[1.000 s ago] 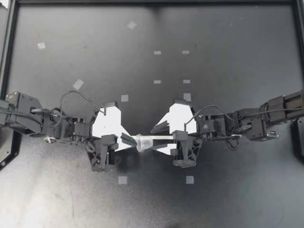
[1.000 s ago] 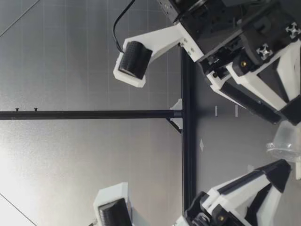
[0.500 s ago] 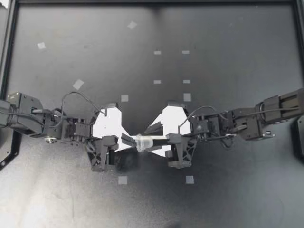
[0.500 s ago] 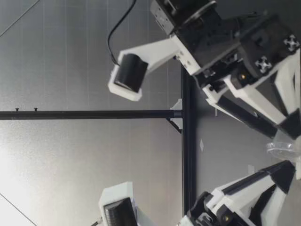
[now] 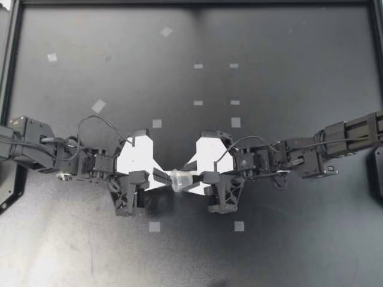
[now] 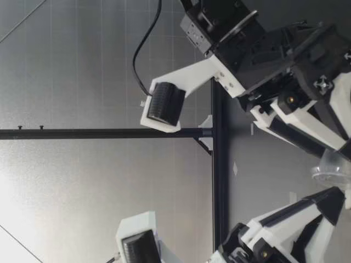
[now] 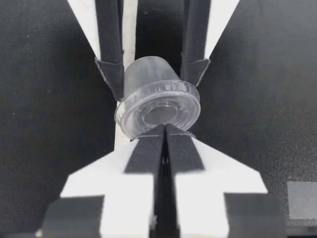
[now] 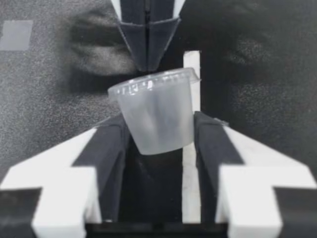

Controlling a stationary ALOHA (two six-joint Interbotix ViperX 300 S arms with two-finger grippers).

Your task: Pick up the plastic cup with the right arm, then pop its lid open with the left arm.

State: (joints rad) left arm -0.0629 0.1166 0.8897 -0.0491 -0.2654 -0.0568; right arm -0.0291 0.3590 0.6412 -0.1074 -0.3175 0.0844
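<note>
Cup: one small clear cup (image 5: 178, 179), lying on its side between the two grippers near the table's middle. Judging by its shadow, it rests on the surface.
Lid: one clear lid (image 7: 159, 110), seated on the cup and facing my left arm.
Left gripper: the left gripper (image 5: 161, 177) has its fingers pressed together, pinching the lid's rim.
Right gripper: the right gripper (image 5: 190, 177) has one finger on each side of the cup's wall, clamping it.
Doing it well: I judge the thin wall needs only a light squeeze. Both grippers should sit on one line and any motion be slow, so the rim does not slip from the narrow pinch.
Table: one black table (image 5: 287, 239).
Tape marks: eleven pale tape marks (image 5: 154, 226), scattered from beside the grippers to the far side.
Frame: one dark frame (image 5: 191, 3) along the far edge.
</note>
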